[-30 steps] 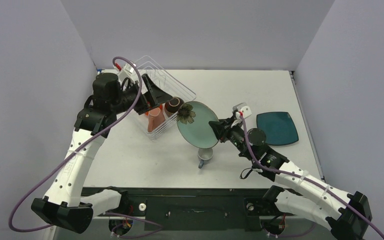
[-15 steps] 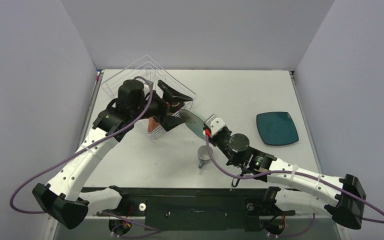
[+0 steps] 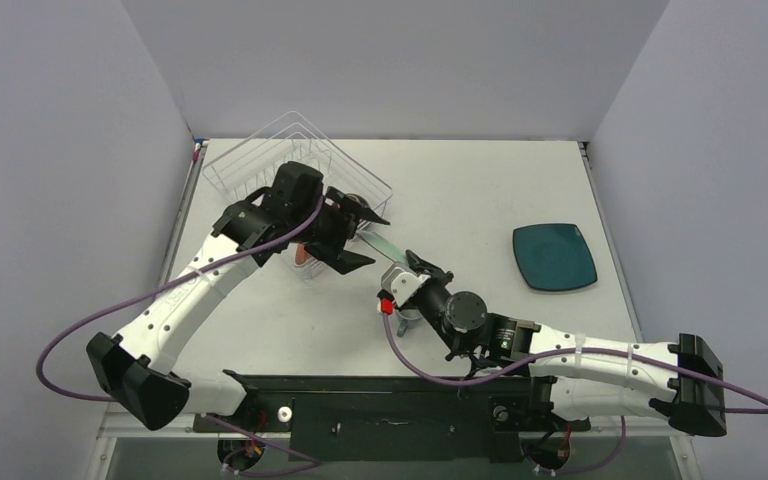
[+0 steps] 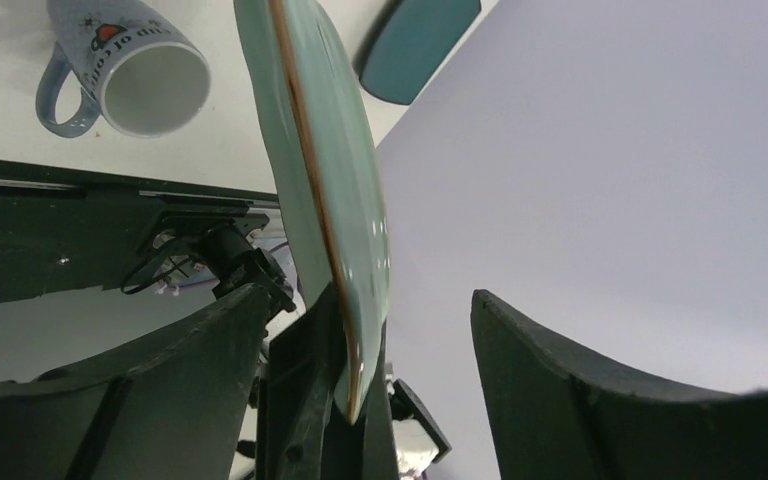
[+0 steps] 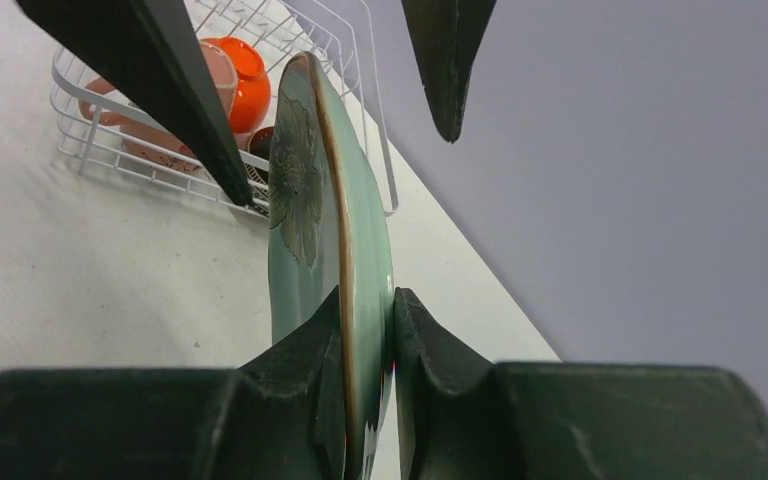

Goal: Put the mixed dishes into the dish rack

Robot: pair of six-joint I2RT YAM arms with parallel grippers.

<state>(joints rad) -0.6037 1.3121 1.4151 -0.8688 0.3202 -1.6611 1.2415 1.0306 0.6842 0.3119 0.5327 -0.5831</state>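
Note:
My right gripper (image 5: pixel 368 300) is shut on the near rim of the round pale-teal plate (image 5: pixel 330 220) and holds it edge-on above the table, just right of the dish rack (image 3: pixel 260 165). In the top view the plate (image 3: pixel 385 246) shows as a thin strip. My left gripper (image 3: pixel 363 238) is open, with a finger on each side of the plate's far rim (image 4: pixel 325 170); no contact shows. The orange-red bowl (image 5: pixel 245 85) and the pink mug (image 5: pixel 150 140) sit in the rack (image 5: pixel 360 100). The grey-blue mug (image 4: pixel 130 70) stands upright on the table.
The dark-teal rounded-square plate (image 3: pixel 555 257) lies flat at the table's right side. The brown bowl is mostly hidden behind the left gripper. The right wrist covers the grey-blue mug in the top view. Grey walls enclose the table on three sides.
The right gripper has carried the plate left toward the rack and turned it edge-on. The left gripper has swung right from above the rack and now straddles the plate's rim.

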